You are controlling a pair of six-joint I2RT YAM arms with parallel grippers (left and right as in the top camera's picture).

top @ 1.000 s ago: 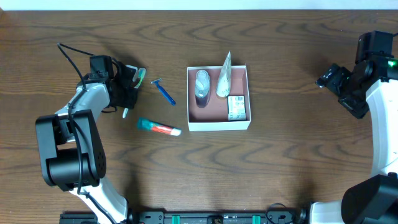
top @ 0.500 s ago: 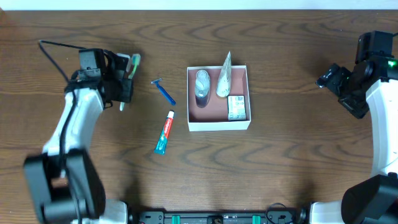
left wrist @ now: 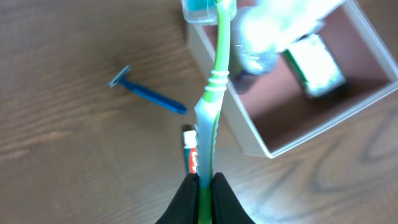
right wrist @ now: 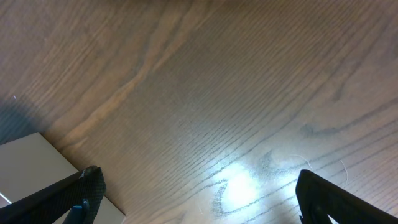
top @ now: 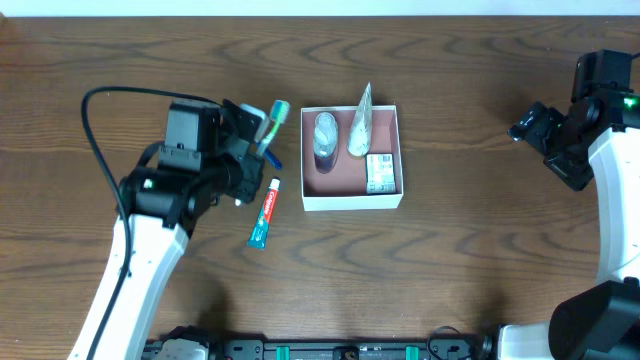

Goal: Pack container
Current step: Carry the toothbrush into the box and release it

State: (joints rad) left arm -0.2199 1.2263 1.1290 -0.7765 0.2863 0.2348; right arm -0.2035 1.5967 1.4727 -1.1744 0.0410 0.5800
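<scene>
Container (top: 340, 182) sits just right of centre in the overhead view, partly filled. At its left wall the left claw (left wrist: 205, 193) pinches a green toothbrush (left wrist: 215, 93) by the handle end, head leading, probably to lay it inside. Toothpaste (top: 264, 213) and a razor (left wrist: 148, 95) wait on the table (top: 450, 280). The right claw (right wrist: 199, 193), at far right, is spread and empty.

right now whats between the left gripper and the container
The green toothbrush held by the left gripper, pointing at the container; seen in the left wrist view.
</scene>
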